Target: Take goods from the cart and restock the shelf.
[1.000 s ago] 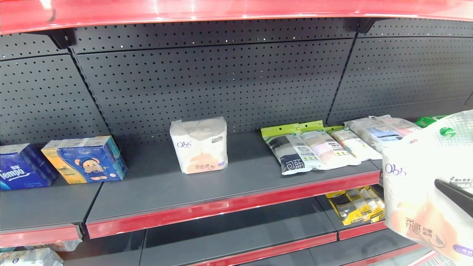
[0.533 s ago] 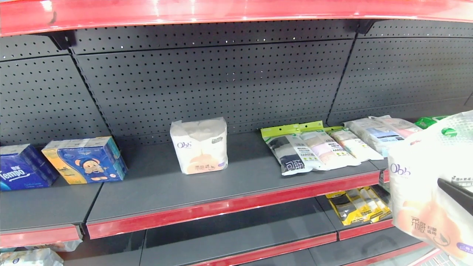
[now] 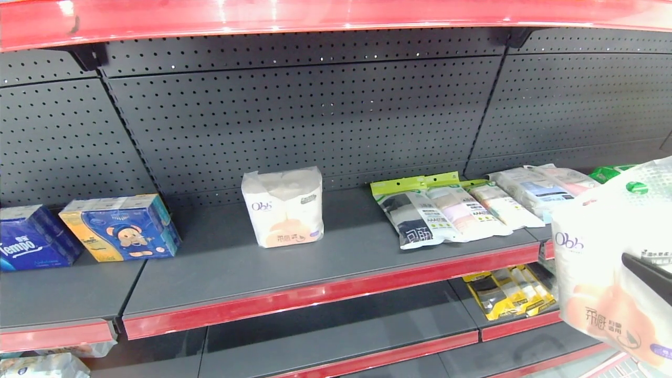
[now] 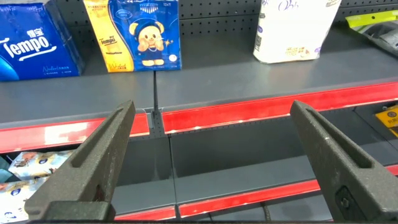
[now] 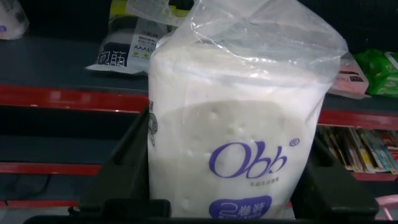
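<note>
A dark blue tissue pack (image 3: pixel 31 239) sits just beside a bear-printed pack (image 3: pixel 123 228). Green-topped flat packets (image 3: pixel 436 212) lie overlapping, with yellow packets (image 3: pixel 506 294) one level below.

Tissue pack (image 3: pixel 609 273) at far right; matching pack (image 3: pixel 283 207) upright on grey shelf (image 3: pixel 315 262)

White lettering on blue tissue pack (image 3: pixel 32 237), purple lettering on held roll pack (image 5: pixel 239 130)

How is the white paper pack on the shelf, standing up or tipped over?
Standing up: the white paper pack rests on its base on the shelf.
</note>
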You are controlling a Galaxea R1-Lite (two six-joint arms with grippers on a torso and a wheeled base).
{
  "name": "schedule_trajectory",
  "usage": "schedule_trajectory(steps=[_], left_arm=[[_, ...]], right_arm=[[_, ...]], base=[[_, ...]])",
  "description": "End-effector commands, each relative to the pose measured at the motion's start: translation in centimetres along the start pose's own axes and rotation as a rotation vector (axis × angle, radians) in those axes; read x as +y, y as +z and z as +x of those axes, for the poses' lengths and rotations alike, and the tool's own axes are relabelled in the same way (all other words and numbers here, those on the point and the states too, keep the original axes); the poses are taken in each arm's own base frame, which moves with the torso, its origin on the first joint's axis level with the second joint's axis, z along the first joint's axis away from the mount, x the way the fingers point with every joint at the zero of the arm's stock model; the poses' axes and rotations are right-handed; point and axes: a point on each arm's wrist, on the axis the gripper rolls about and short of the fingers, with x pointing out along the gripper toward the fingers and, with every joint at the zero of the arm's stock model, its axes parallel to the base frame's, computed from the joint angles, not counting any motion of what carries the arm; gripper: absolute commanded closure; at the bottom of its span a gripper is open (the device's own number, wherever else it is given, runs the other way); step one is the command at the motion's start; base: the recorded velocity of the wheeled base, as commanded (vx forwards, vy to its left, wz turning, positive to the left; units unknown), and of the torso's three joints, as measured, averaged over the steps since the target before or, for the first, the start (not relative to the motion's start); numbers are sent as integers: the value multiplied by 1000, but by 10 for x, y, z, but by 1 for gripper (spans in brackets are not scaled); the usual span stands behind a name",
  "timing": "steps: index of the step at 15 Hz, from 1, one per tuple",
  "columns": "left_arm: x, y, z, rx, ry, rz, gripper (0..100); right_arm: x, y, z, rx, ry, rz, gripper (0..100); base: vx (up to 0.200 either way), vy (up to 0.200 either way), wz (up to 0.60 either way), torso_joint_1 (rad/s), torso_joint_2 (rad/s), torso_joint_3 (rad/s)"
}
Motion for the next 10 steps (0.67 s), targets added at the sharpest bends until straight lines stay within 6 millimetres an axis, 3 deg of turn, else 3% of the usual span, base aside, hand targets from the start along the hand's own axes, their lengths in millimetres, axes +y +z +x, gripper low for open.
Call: schedule_trajectory(steps=[1,4,10], left_arm=[[0,0,0,1,1,0,0],[0,0,0,1,1,0,0],[0,0,0,1,1,0,0]], right_arm=[[0,0,0,3,1,2,100],[0,-1,0,5,1,3,100],[0,-3,1,15,4,4,100]], base=[[0,0,0,0,0,0],[0,0,0,0,0,0],[0,0,600,3,3,2]])
